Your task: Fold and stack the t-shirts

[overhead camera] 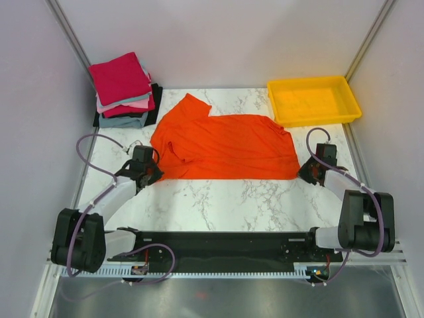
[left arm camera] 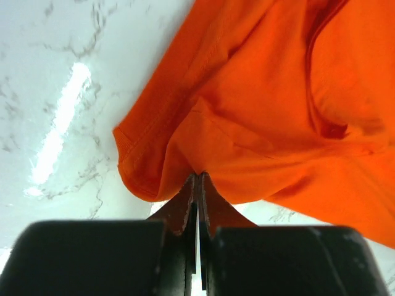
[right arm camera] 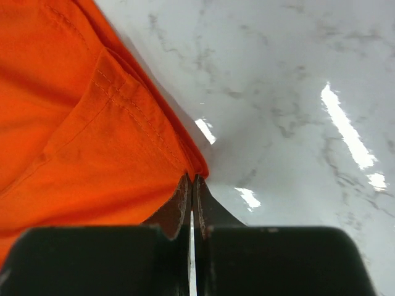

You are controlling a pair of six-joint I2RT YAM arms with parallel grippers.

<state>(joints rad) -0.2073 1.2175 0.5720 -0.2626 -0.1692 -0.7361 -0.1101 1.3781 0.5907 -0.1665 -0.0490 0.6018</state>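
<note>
- Left gripper: fingers pinched shut on the near-left edge of the orange shirt, apparently to lift it for a fold.
- Right gripper: clenched on the near-right hem corner, so both ends can rise together.
- Orange shirt: spread flat on the table; the folded stack sits at the far left.

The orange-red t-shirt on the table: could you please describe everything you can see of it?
The orange-red t-shirt is plain, soft cloth with stitched hems, lying mostly flat and slightly wrinkled on the marble table. Its near edge runs straight across; one sleeve points toward the far left. The left end effector is shut on its near left corner, bunching the cloth, and the right end effector is shut on its near right corner.
</note>
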